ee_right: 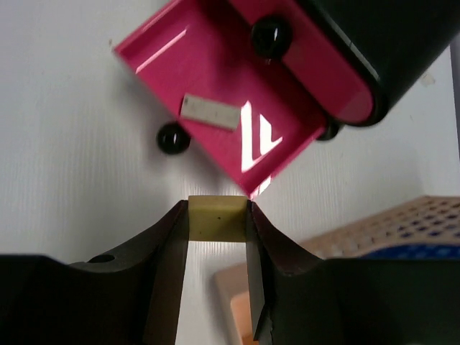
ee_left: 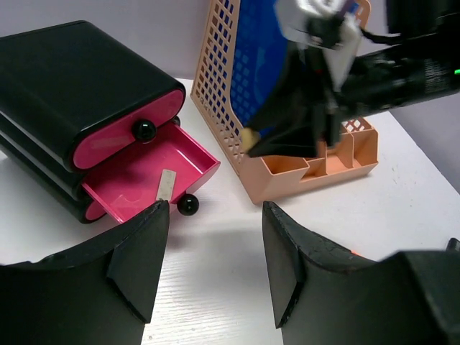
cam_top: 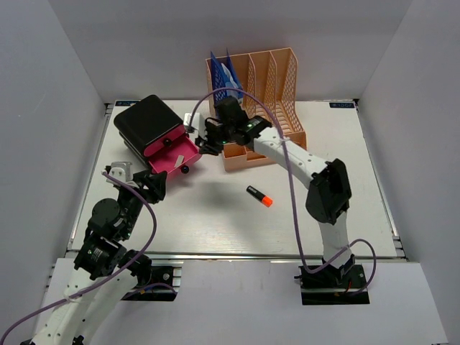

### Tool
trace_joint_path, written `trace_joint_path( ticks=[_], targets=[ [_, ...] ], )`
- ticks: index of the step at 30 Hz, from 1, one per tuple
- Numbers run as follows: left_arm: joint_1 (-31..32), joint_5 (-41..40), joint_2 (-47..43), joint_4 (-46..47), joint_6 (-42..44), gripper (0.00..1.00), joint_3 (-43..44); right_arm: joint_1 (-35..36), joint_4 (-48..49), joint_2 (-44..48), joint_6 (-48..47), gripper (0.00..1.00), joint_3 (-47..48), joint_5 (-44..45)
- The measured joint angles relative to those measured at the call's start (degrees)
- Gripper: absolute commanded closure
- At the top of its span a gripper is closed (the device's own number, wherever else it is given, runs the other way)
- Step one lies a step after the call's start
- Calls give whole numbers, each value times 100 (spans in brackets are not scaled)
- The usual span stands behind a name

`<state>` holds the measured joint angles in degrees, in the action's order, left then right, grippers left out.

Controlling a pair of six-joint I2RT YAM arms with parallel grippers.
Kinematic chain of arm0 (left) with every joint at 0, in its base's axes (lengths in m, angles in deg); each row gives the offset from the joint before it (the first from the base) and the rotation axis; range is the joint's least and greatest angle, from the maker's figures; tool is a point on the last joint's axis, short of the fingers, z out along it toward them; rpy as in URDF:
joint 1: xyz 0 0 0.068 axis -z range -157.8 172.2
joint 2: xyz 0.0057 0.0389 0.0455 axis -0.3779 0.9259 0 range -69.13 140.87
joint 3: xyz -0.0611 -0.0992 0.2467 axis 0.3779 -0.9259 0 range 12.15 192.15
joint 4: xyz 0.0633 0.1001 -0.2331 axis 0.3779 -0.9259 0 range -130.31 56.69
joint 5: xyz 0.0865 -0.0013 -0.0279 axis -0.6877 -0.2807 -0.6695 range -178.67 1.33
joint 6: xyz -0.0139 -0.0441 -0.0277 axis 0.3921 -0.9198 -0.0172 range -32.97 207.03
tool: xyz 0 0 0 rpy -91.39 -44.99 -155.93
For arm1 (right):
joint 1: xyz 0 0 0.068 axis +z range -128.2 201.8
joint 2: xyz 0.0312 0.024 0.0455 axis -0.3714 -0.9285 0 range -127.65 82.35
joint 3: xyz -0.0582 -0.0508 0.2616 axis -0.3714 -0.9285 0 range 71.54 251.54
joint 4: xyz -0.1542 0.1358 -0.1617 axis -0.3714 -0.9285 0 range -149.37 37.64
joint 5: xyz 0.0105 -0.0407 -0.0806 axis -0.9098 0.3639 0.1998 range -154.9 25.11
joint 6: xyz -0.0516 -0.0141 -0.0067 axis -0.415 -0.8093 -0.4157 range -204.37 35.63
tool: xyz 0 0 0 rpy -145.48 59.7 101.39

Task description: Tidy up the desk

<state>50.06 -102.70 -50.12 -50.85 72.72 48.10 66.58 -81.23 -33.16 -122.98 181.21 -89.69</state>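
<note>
Right gripper [ee_right: 215,208] pinches a small pale-yellow rectangular block [ee_right: 218,224] just off the open pink plastic drawer [ee_right: 215,65] corner, drawer dead ahead of its fingers. Left gripper [ee_left: 213,215] hangs open, empty, before the drawer's front. White flat desk [cam_top: 215,215] underlies the drawer.

I pinch a yellow block [ee_right: 215,215] between my fingers [ee_right: 167,259]; just beyond, an open pink drawer [ee_right: 215,72] holds a grey strip [ee_right: 209,113].

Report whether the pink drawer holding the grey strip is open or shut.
Open. The pink drawer juts out of the black drawer box, its floor and the grey strip exposed from above.
</note>
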Motion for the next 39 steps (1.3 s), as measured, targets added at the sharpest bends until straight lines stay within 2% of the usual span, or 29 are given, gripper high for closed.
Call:
trace_joint_path(
  ticks=[8, 11, 17, 19, 20, 21, 22, 23, 27, 32, 35, 39],
  targets=[
    [0, -79, -11, 0, -28, 36, 0, 352, 1375, -1187, 1187, 88, 660, 299],
    [0, -81, -11, 0, -35, 36, 0, 411, 1569, -1615, 1493, 43, 970, 413],
    [0, -72, -9, 0, -37, 40, -2, 407, 1762, -1797, 1801, 42, 1016, 671],
    [0, -37, 11, 9, -63, 60, -2, 404, 1853, -1779, 1862, 45, 1019, 697],
    [0, -9, 39, 15, -66, 72, -2, 398, 1845, -1762, 1873, 67, 1019, 706],
    [0, 39, 92, 35, -46, 90, -2, 393, 1838, -1722, 1860, 86, 1019, 706],
    [0, 105, 166, 59, -57, 97, -2, 382, 1810, -1659, 1882, 100, 1014, 697],
    [0, 181, 280, 90, -20, 100, -2, 361, 1759, -1569, 1891, 100, 1008, 682],
    [0, 557, 1202, 109, 4, 100, 33, 256, 1340, -695, 1827, 100, 702, 452],
    [0, 1045, 3016, -9, -9, 100, 214, -216, 614, 1193, 1379, 100, -413, 168],
    [-4, 1434, 4179, -195, 142, 97, 494, -719, 181, 2295, 1095, 100, -1296, -98],
    [-4, 1537, 5648, -529, 507, 95, 1320, -1239, 68, 3571, 1003, 100, -3143, -509]
  ],
)
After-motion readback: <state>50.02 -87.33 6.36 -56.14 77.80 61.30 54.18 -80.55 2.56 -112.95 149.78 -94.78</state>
